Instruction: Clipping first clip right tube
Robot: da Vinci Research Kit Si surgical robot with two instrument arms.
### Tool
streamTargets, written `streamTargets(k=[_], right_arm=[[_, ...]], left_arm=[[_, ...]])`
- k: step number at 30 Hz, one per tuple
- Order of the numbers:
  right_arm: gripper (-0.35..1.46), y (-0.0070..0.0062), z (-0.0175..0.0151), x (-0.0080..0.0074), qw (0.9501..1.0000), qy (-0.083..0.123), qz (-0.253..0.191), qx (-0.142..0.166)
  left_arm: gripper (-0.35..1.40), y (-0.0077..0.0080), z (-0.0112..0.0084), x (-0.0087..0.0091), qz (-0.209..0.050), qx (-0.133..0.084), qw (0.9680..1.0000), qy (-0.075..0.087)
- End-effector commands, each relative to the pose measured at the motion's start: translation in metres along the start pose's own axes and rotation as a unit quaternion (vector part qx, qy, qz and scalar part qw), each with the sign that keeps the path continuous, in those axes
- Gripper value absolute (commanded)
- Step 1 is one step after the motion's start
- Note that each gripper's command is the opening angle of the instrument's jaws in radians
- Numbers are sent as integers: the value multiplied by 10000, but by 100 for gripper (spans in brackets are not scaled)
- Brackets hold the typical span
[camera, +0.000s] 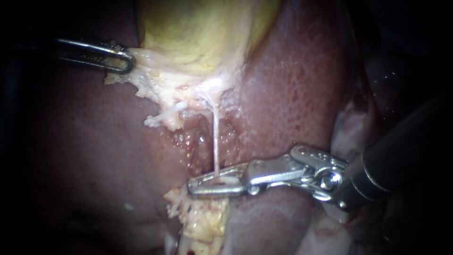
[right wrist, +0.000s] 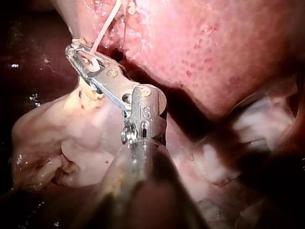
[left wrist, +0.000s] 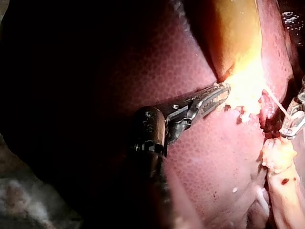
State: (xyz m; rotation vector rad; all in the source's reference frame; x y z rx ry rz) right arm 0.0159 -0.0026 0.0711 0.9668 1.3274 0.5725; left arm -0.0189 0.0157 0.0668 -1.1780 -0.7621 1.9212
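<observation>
A thin white tube (camera: 215, 137) runs straight down from the pale tissue under the yellow gallbladder (camera: 198, 33). My right instrument (camera: 207, 185) comes in from the right, and its jaws lie closed around the tube's lower end, tips together. In the right wrist view the tube (right wrist: 107, 24) enters those jaws (right wrist: 81, 55). My left instrument (camera: 123, 60) holds the whitish fringe at the gallbladder's edge, jaws shut on it. The left wrist view shows the same grip (left wrist: 220, 93), with the tube (left wrist: 276, 102) and my right instrument's jaws (left wrist: 293, 126) beyond.
Dark red liver (camera: 302, 85) surrounds the dissected bed. A lump of yellowish fatty tissue (camera: 203, 222) lies just below my right instrument's jaws. A short white strand (camera: 163, 115) sticks out left of the tube. Pale tissue folds (camera: 349, 127) lie under the right shaft.
</observation>
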Motion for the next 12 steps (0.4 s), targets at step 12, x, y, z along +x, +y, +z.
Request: streamTargets(k=[12], right_arm=[[-35,-1,1,-1,10000,-10,0,11]], left_arm=[[-35,0,0,0,0,0,10000,0]])
